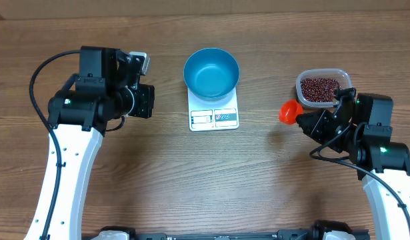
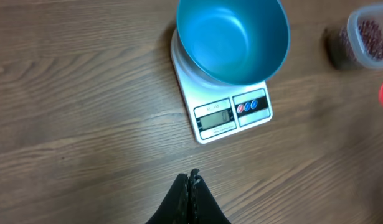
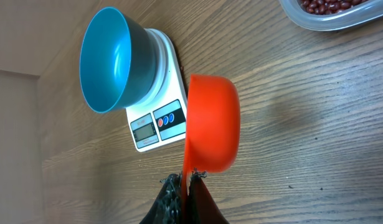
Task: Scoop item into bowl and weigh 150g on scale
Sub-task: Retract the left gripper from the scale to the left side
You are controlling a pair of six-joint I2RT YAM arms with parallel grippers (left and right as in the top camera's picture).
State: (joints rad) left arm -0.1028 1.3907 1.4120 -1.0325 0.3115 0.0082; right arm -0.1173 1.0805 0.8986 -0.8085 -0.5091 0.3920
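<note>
The bright blue bowl (image 1: 211,73) stands empty on the white scale (image 1: 214,118) at the table's middle; both also show in the left wrist view, bowl (image 2: 231,38) and scale (image 2: 231,115). Dark red-brown beans (image 1: 320,88) lie in a clear tub (image 1: 303,86) at the right. My right gripper (image 3: 187,176) is shut on the handle of an orange scoop (image 3: 211,123), held on its side between the scale and the tub, scoop (image 1: 289,111). Left of the scale, my left gripper (image 2: 192,176) is shut and holds nothing.
The wooden table (image 1: 211,180) carries only the scale with the bowl, and the tub. The tub's corner with beans shows at the top right of the right wrist view (image 3: 328,12). Both arms stand at the table's left and right sides.
</note>
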